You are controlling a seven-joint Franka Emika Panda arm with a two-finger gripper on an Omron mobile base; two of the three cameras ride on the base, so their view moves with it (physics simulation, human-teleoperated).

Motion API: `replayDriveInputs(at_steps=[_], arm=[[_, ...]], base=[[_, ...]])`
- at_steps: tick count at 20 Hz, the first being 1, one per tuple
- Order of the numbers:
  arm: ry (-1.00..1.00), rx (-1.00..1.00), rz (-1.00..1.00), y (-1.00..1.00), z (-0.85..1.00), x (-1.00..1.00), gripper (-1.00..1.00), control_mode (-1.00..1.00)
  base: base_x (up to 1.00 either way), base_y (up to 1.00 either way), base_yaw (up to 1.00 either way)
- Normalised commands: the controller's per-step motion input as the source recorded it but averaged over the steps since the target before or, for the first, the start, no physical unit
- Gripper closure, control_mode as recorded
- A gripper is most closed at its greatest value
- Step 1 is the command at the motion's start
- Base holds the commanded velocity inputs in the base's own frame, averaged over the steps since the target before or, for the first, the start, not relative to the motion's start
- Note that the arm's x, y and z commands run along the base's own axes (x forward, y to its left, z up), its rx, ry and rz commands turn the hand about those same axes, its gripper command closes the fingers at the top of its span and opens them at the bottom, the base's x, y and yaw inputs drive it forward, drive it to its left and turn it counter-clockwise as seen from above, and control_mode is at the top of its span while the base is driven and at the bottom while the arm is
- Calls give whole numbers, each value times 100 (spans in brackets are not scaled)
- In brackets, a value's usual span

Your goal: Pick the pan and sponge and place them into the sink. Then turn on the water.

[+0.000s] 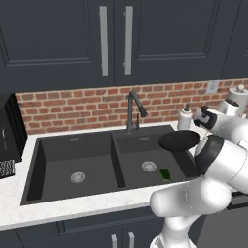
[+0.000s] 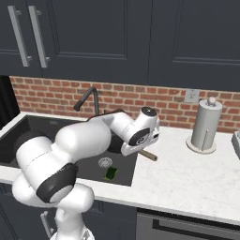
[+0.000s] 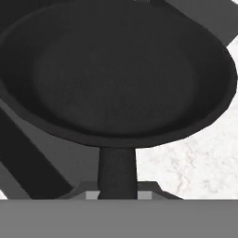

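My gripper (image 3: 117, 191) is shut on the short dark handle of the black pan (image 3: 116, 69). The pan (image 1: 178, 140) hangs level above the right basin of the black sink (image 1: 72, 141), close to its right rim. In the right base view my hand (image 2: 140, 148) is over the sink's right edge (image 2: 133, 173), and the handle's end pokes out below it. The green sponge (image 1: 165, 174) lies on the right basin's floor beside the silver drain, and it shows again as the sponge (image 2: 110, 174) in the right base view. No water is in view at the faucet (image 1: 134, 110).
A white soap bottle (image 1: 185, 117) stands on the counter behind the pan. A paper towel holder (image 2: 205, 125) stands on the marble counter to the right. A black appliance (image 1: 9, 128) sits at the far left. Dark cabinets hang above the brick wall.
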Motion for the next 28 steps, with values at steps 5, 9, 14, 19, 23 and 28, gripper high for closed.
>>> replayDriveInputs(at_steps=[5, 9, 14, 19, 23, 28], arm=[[-1, 5, 17, 36, 0, 14, 100, -100], [0, 6, 18, 33, 0, 22, 100, -100], [1, 6, 18, 28, 0, 31, 100, -100], [9, 3, 17, 38, 0, 41, 100, -100], [10, 0, 11, 32, -2, 34, 100, -100], [1, 0, 1, 27, -10, 14, 100, -100]], base=[[0, 0, 0], [0, 0, 0], [0, 0, 0], [0, 0, 0], [0, 0, 0], [0, 0, 0]])
